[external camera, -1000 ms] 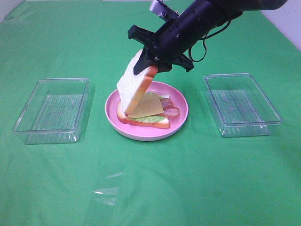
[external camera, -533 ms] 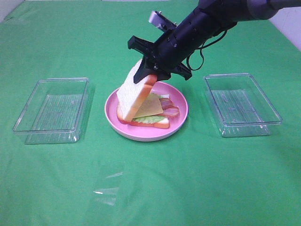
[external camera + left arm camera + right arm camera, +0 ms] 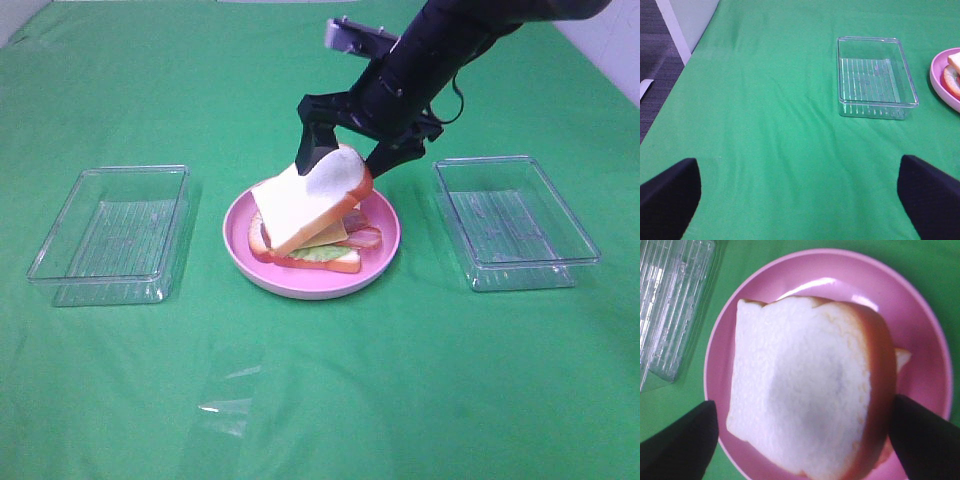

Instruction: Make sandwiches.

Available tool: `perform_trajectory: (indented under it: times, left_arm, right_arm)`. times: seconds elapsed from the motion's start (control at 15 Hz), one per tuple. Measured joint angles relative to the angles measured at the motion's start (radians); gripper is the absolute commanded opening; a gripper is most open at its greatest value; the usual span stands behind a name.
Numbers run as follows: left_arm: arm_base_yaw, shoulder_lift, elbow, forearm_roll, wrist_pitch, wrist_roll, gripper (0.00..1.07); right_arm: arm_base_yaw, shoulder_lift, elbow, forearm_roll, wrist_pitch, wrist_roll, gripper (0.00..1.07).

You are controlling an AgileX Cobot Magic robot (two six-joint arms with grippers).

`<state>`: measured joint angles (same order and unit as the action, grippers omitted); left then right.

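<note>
Top bread slice tilted over the stack

Right claw (image 3: 350, 152) stands wide just above the bread slice (image 3: 312, 200); left claw (image 3: 800, 192), also wide, is well apart.

No readable text, labels, brands, numbers or signs on anything in view.

- Right arm (image 3: 440, 45): matte black, tubular, with a thin black cable looped beside it.
- A small grey block sits on its wrist.
- Right gripper (image 3: 360, 140): black, angular fingers.
- Left gripper fingertips (image 3: 670, 192): black, rounded.
</note>
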<state>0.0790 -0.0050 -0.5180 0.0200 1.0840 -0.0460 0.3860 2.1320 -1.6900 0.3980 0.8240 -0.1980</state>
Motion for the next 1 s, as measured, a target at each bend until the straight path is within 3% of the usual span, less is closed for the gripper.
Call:
perform_trajectory:
  times: [0.33,0.4,0.8,1.0]
  left_arm:
    - [0.000,0.000,0.000,0.000,0.000,0.000,1.01]
    - [0.000,0.000,0.000,0.000,0.000,0.000,1.01]
    - [0.000,0.000,0.000,0.000,0.000,0.000,1.01]
    - [0.000,0.000,0.000,0.000,0.000,0.000,1.01]
  right_arm:
    - [0.000,-0.181,0.000,-0.202,0.072,0.038,0.91]
    - [0.000,-0.251,0.000,-0.276,0.176,0.071,0.90]
    - [0.000,-0.343,0.000,-0.348,0.387,0.117,0.90]
    - [0.000,-0.410,0.123,-0.344,0.385,0.163,0.90]
